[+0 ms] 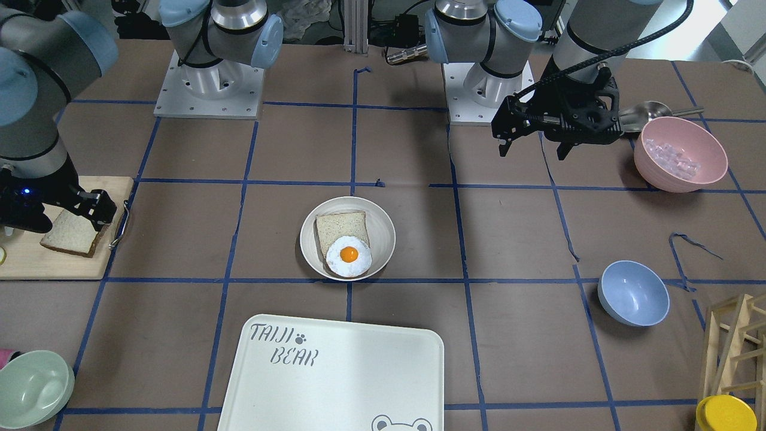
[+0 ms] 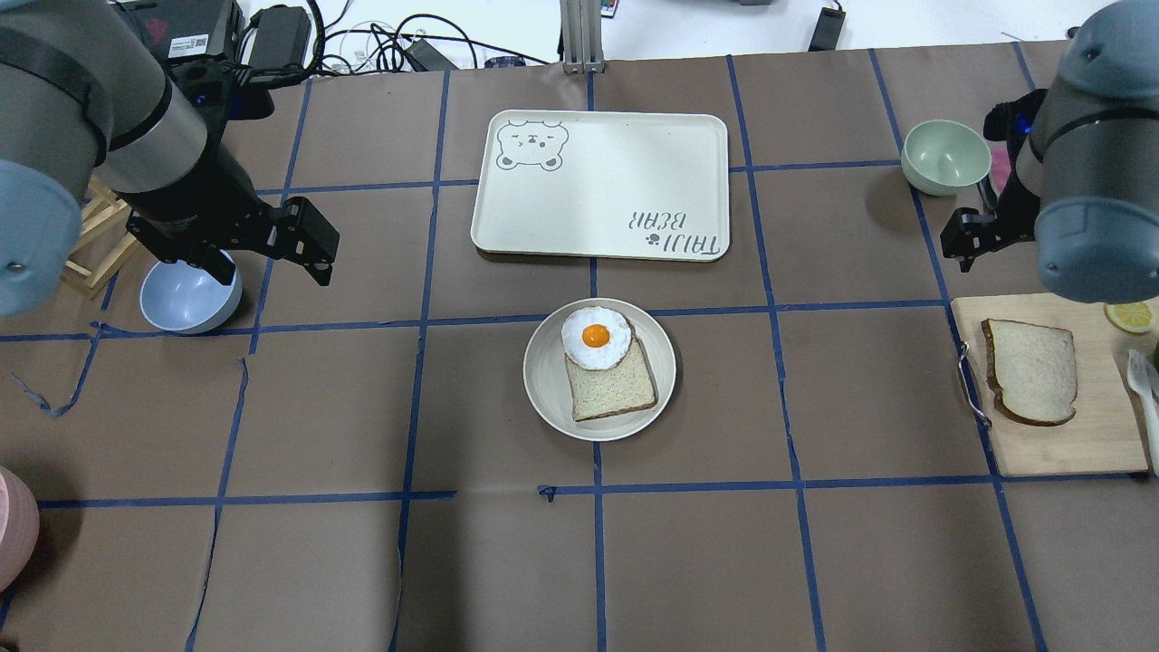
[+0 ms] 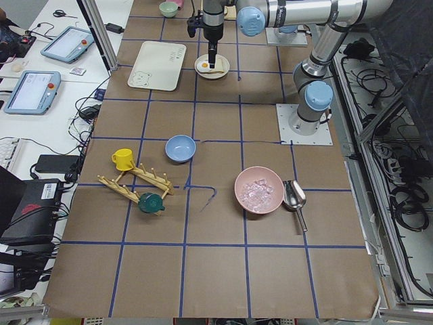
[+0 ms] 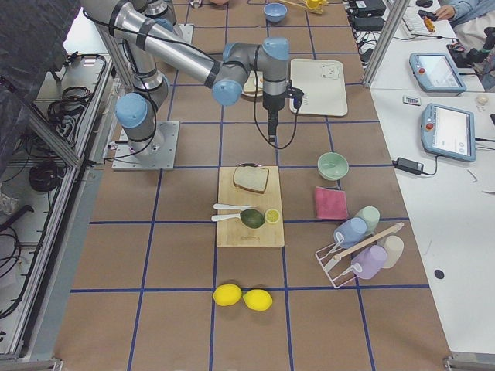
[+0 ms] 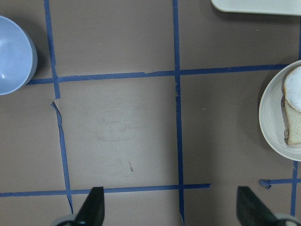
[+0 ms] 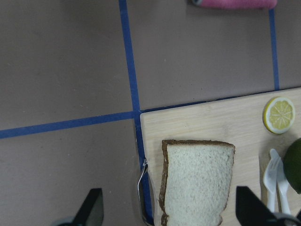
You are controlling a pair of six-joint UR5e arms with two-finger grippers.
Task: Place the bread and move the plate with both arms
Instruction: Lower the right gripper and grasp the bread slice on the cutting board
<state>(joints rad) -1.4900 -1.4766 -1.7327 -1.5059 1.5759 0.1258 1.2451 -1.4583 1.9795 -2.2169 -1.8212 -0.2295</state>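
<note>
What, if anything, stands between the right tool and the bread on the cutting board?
Nothing visible. The right tool, open, hangs above the bread, which lies bare on the wooden cutting board. The lemon slice and white utensils lie off to one side, clear of the slice.

Table [image 2: 344, 407]: brown paper cover, blue tape grid. White "TAIJI BEAR" tray [image 2: 616, 172] lies flat on the operators' side of centre. Fried egg [image 2: 595, 337] rests on a square, flat bread slice [image 2: 616, 391], overhanging its tray-side edge. Blue bowl [image 1: 633, 293] upright. Pink bowl [image 1: 655, 173], apart from it, holds ice cubes [image 1: 676, 157]; metal scoop [image 1: 649, 112] just beside. Other end: wooden cutting board [image 2: 1068, 448] carries lemon slice [image 2: 1128, 316], avocado [image 4: 252, 218], white plastic cutlery [image 6: 273, 181]. Green bowl [image 2: 946, 156] and pink cloth [image 4: 330, 202] near the board. Two whole lemons [image 4: 227, 294] side by side past it. Wooden mug rack [image 3: 135, 181], yellow mug [image 3: 122, 159] at one end.
</note>
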